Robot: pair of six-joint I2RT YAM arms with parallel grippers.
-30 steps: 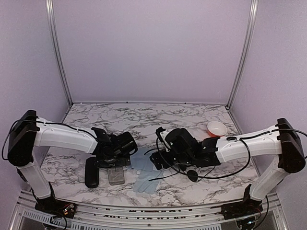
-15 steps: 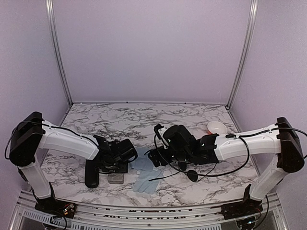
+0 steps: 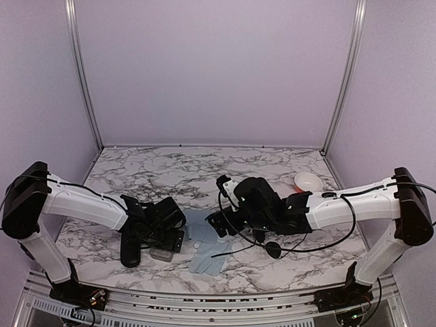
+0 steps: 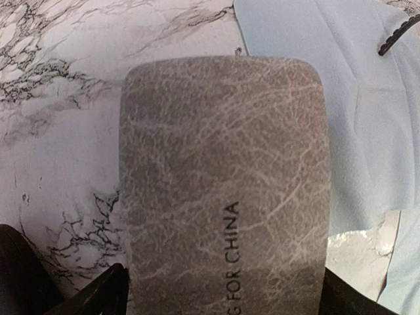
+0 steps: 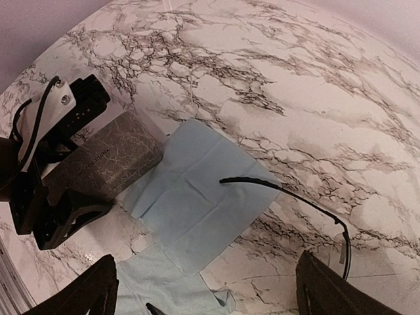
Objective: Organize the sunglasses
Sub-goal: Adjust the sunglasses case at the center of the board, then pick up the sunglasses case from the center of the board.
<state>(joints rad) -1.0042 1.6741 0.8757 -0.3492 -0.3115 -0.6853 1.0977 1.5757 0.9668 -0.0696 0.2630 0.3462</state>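
Now left hand (image 4: 220, 298), spread, is dropping around the grey case (image 4: 223, 164); right hand (image 5: 210, 292), spread, hovering over marble bench (image 5: 295, 85).

Left arm (image 3: 88, 201) stretches inward and low, left fingers (image 4: 98, 295) spread wide, pointing down; right arm (image 3: 347, 208) reaches toward centre, right fingers (image 5: 328, 289) wide apart.

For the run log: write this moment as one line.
left pincer: straddles grey case, grip unclear | right pincer: open over blue cloth | sunglasses: uncased, by right pincer
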